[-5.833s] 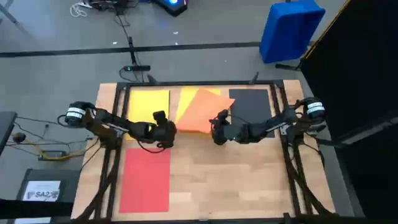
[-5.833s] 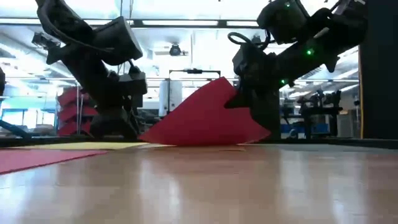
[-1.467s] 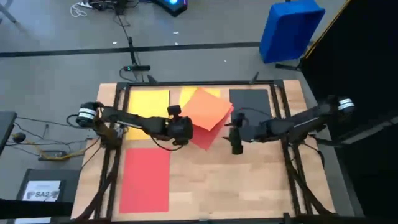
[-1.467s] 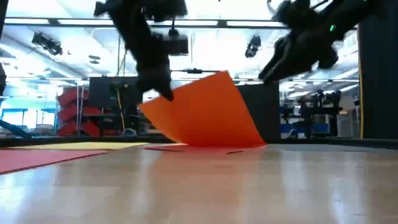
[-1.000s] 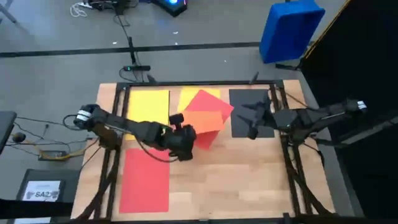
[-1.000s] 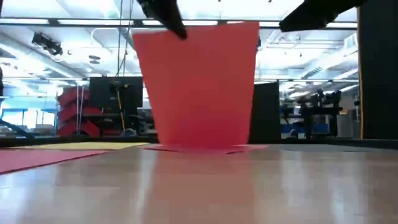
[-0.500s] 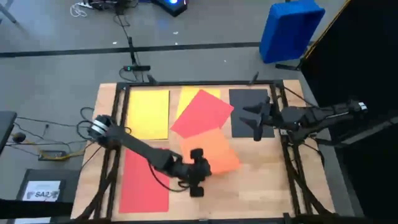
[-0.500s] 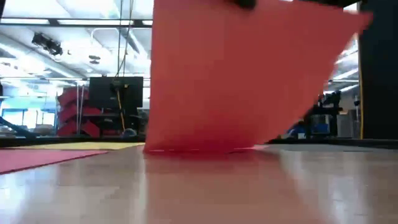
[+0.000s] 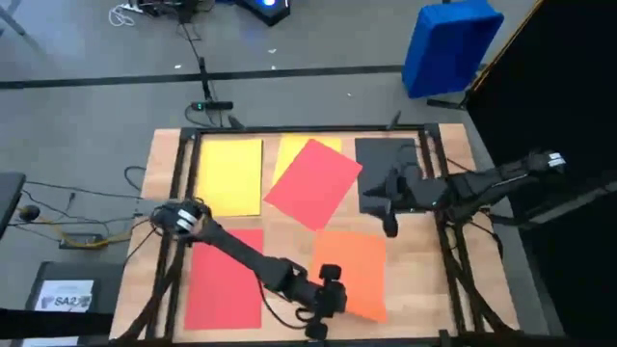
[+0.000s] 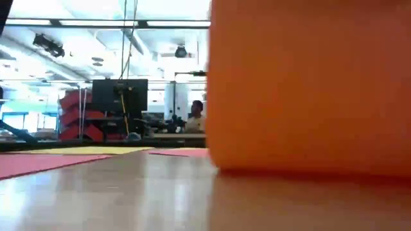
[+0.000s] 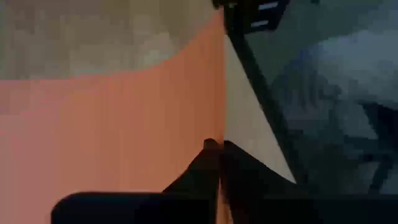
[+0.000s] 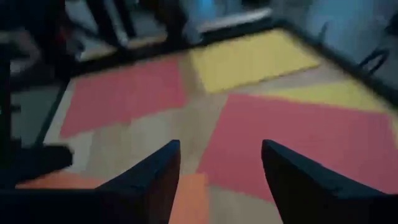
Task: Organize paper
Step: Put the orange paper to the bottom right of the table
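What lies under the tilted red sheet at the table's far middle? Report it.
A yellow sheet pokes out from under the tilted red sheet; most of it is covered, so anything else beneath cannot be seen.

Six sheets, five flat on table point(image 9: 415, 289), three in a row along the twelve o'clock edge, tilted sheet point(image 9: 313, 183) overlapping the middle one, one sheet point(image 9: 227, 280) at eight o'clock, another sheet point(image 9: 352, 275) at five o'clock.

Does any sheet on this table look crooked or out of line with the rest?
Yes. The red sheet at the back middle lies rotated like a diamond, overlapping a yellow sheet beneath it, while the other yellow sheet, the black sheet and the front red sheet lie square. The left claw is pinching the orange sheet.
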